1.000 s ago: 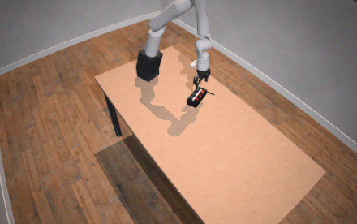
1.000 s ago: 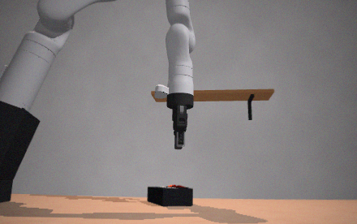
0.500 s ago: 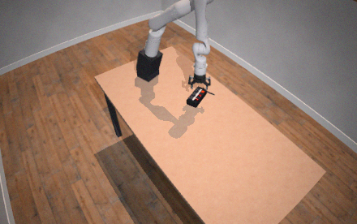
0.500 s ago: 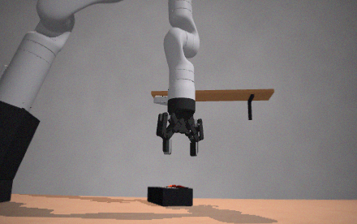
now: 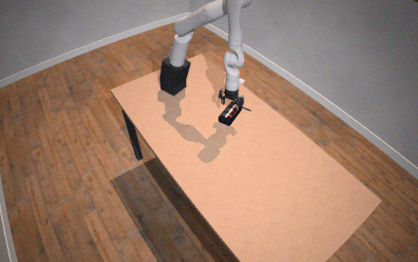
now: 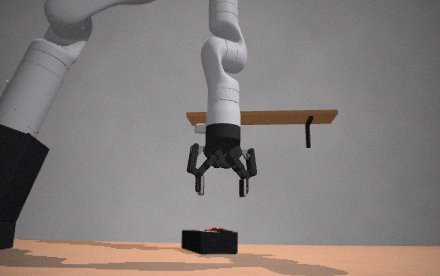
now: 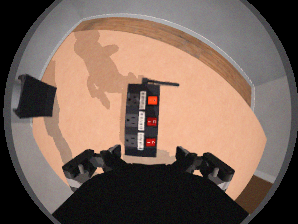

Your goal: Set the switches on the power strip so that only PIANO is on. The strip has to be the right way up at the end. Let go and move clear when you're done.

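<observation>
A black power strip (image 5: 230, 114) lies flat on the table with its switch side up. In the wrist view the power strip (image 7: 143, 120) shows a row of red rocker switches on its right side and pale labels down its middle; the top switch looks brighter red than the others. Its short black cable sticks out at the far end. My gripper (image 6: 221, 192) hangs open and empty well above the strip (image 6: 209, 241), almost straight over it. In the top view the gripper (image 5: 231, 100) is just above the strip's far end. Both finger pads show at the bottom of the wrist view (image 7: 143, 163).
The arm's black base (image 5: 174, 76) stands at the table's far corner, and shows in the wrist view (image 7: 35, 96) at the left. The table's long right edge (image 5: 304, 128) runs close behind the strip. A wooden board (image 6: 262, 117) shows in the background.
</observation>
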`<state>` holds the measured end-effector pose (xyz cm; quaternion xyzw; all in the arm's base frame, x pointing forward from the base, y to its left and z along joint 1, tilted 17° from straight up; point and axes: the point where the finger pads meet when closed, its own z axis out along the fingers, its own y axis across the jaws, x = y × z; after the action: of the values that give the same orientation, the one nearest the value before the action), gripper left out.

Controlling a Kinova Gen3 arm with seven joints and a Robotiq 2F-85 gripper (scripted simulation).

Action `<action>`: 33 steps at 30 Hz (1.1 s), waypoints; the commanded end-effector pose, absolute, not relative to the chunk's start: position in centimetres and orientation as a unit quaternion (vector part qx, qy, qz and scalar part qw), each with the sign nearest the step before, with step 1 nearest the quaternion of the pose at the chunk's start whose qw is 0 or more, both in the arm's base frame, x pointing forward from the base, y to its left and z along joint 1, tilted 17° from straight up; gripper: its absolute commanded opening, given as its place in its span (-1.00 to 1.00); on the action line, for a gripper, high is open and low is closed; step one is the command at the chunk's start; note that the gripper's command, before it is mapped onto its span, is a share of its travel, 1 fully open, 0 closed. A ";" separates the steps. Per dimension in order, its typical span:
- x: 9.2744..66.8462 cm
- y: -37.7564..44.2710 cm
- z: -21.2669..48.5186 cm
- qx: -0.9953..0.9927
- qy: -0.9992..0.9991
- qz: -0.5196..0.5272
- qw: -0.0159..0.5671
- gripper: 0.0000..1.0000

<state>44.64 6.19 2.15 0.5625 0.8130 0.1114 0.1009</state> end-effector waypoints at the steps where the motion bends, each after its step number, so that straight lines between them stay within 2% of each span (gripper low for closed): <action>1: 44.6 6.0 2.1 0.569 0.809 0.111 0.100 1.00; 7: 44.6 6.0 2.0 0.571 0.807 0.111 0.100 1.00; 8: 44.6 6.0 2.0 0.571 0.807 0.111 0.100 -1.00; 33: 44.6 6.0 2.0 0.571 0.807 0.111 0.100 -1.00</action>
<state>44.60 5.96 1.98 0.5713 0.8071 0.1109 0.0994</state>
